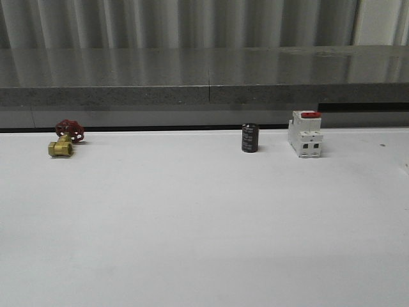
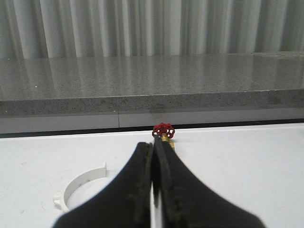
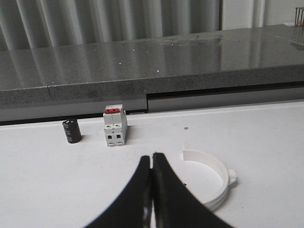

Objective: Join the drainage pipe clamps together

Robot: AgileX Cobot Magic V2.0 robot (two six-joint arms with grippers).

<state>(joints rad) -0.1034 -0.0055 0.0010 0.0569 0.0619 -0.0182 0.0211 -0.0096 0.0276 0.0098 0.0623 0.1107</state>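
On the tabletop [image 1: 204, 230], your stock at this moment reads as follows.

Left jaws [image 2: 156, 178]: pressed together, holding nothing; you see them in the left wrist view.

Right jaws [image 3: 152, 178]: pressed together, holding nothing; you see them in the right wrist view.

Left half-clamp [image 2: 83, 183]: white plastic arc lying flat on the tabletop, just beside your left jaws and partly hidden behind them; one small end tab shows at its near tip.

Right half-clamp [image 3: 216, 178]: matching white arc lying flat, just beside your right jaws, a tab standing out from its outer rim. Its near end is hidden by the jaws.

State of the task: the two halves lie each under its own arm, not joined; neither is yet taken up.

Handling, as judged: thin moulded plastic, so expect it light, fairly stiff with a little spring, and smooth enough to skate on the tabletop if you nudge it. It lies low, so open your jaws first and come down over the band.

Where to take hold, as judged: across the wall of the arc near its middle, leaving both end tabs free to meet their partners.

Brass valve [image 1: 62, 142] with red handwheel: beyond your left jaws, near the far edge. Leave it.

Black cylinder [image 1: 250, 138]: beyond your right jaws. Leave it.

Breaker block [image 1: 305, 134], white with red top: beside the cylinder. Leave it.
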